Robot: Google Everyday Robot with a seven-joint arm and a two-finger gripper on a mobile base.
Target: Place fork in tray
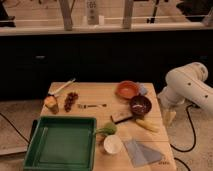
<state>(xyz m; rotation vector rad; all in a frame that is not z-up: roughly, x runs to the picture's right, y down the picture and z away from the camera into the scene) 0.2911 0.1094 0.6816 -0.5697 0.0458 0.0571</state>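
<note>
Your gripper [169,117] hangs released at right; reaching the fork [92,105] at centre, you risk clipping the dark bowl [140,105] between.

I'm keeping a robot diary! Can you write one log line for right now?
fork: on table, outside tray | gripper: beside table, away from fork, fingers open, empty | step: not begun

Silver fork [91,105] flat beyond green tray [65,146]
</note>
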